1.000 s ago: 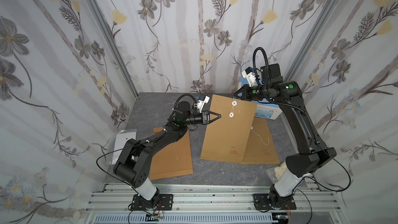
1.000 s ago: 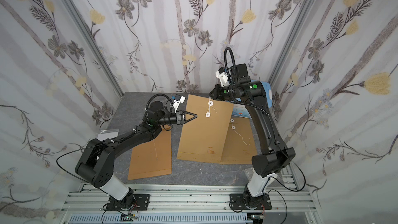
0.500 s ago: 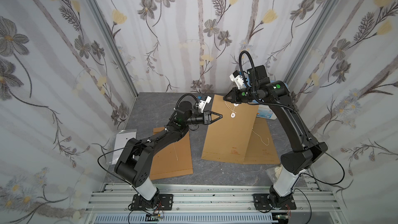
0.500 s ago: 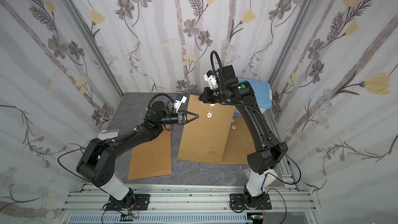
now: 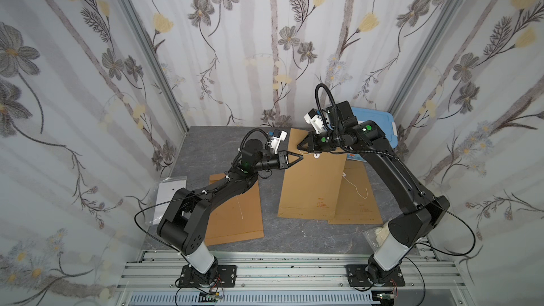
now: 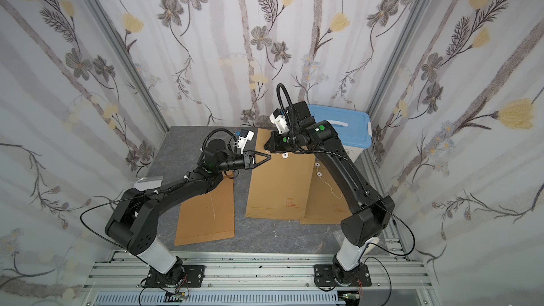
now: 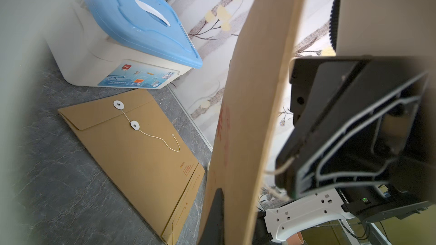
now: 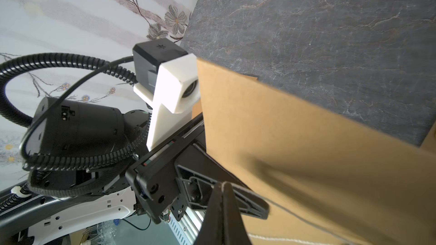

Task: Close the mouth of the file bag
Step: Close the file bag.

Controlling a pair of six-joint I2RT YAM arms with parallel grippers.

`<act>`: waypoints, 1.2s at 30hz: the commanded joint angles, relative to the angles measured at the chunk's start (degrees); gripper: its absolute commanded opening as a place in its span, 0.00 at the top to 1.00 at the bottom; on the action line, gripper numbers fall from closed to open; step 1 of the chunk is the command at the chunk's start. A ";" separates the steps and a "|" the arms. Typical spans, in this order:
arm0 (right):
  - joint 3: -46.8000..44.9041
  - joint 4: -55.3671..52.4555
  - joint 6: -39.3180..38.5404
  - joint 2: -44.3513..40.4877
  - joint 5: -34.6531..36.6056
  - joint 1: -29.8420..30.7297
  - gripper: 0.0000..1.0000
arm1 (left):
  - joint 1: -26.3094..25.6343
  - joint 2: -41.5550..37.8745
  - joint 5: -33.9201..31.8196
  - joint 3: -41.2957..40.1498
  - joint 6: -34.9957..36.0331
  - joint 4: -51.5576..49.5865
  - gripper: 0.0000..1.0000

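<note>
The brown file bag (image 5: 312,186) (image 6: 279,189) stands tilted, top edge raised, with a white button (image 5: 316,156) near its mouth. My left gripper (image 5: 300,157) (image 6: 268,157) is shut on the bag's left edge near the top. In the left wrist view the bag (image 7: 247,114) is edge-on, and one left finger (image 7: 215,215) lies flat against it. My right gripper (image 5: 299,146) (image 8: 221,199) hovers over the bag's top left part, shut on the bag's thin white string (image 7: 282,168). The two grippers sit close together.
A second file bag (image 5: 357,198) (image 7: 141,152) lies flat under and right of the held one, its string loose. A third (image 5: 235,210) lies at the left under my left arm. A blue-lidded box (image 5: 374,119) stands at the back right, and a white sheet (image 5: 169,192) at the left edge.
My right gripper has swung left across the top of the bag, from its right side to near the left gripper. The left gripper has held its place.
</note>
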 commanded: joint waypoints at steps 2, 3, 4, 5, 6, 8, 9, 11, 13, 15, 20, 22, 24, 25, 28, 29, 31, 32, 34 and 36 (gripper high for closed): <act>-2.97 6.46 2.38 -1.99 -0.54 -0.04 1.00 | 0.09 0.06 -0.69 0.08 -0.61 3.56 1.00; -3.47 6.75 2.46 -2.46 -0.46 -0.04 1.00 | 0.10 -0.04 -0.96 0.13 -0.27 2.95 1.00; -3.90 7.02 2.60 -3.12 -0.12 -0.04 1.00 | 0.09 -0.09 -1.18 0.13 -0.03 2.59 1.00; -4.11 7.00 2.68 -3.67 0.19 -0.08 1.00 | 0.16 0.02 -1.23 0.13 -0.02 2.55 1.00; -4.31 7.09 2.75 -4.11 0.38 -0.13 1.00 | 0.11 -0.02 -1.41 0.13 0.00 2.55 1.00; -5.30 7.64 3.53 -4.89 0.69 -0.13 1.00 | 0.10 0.07 -2.01 -0.03 -0.50 3.07 1.00; -6.50 8.90 4.34 -5.32 0.57 -0.08 1.00 | 0.10 0.16 -2.17 -0.05 -0.94 3.61 1.00; -9.87 12.67 6.66 -6.21 -0.86 -0.05 1.00 | 0.09 0.55 -2.25 -0.15 -2.13 5.36 1.00; -12.61 15.38 7.88 -6.78 -1.46 0.17 1.00 | 0.14 0.77 -2.41 -0.22 -2.92 6.48 1.00; -15.38 17.91 8.99 -7.59 -1.28 0.55 1.00 | 0.18 0.95 -2.92 -0.55 -3.86 7.74 1.00; -22.05 24.38 12.09 -9.90 -1.38 1.33 1.00 | 0.36 1.95 -2.65 -1.08 -7.61 12.90 1.00; -23.47 25.86 12.36 -10.47 -0.84 1.25 1.00 | 0.35 2.48 -2.26 -1.18 -8.98 15.11 1.00; -23.95 26.20 12.27 -10.87 -0.32 0.98 1.00 | 0.41 3.02 -1.94 -1.27 -9.53 16.10 1.00; -23.76 26.15 12.32 -11.04 -0.39 0.69 1.00 | 0.43 3.09 -2.01 -1.48 -9.36 16.04 1.00; -20.81 23.26 11.66 -10.72 -0.25 0.05 1.00 | 0.45 2.96 -2.56 -2.00 -7.98 14.65 1.00; -19.60 22.26 11.51 -10.40 -0.54 0.13 1.00 | 0.44 2.89 -2.79 -1.87 -7.36 13.30 1.00; -18.26 22.08 11.94 -9.73 -1.41 0.52 1.00 | 0.39 2.89 -2.91 -1.72 -6.43 12.22 1.00; -17.37 21.79 11.99 -9.09 -1.84 0.86 1.00 | 0.35 3.03 -2.95 -1.63 -6.52 12.45 1.00; -15.98 21.40 12.11 -7.82 -2.37 1.33 1.00 | 0.28 3.32 -2.81 -1.58 -6.98 13.23 1.00; -15.27 21.46 12.46 -6.71 -2.42 1.61 1.00 | 0.22 3.53 -2.20 -1.86 -7.79 15.30 1.00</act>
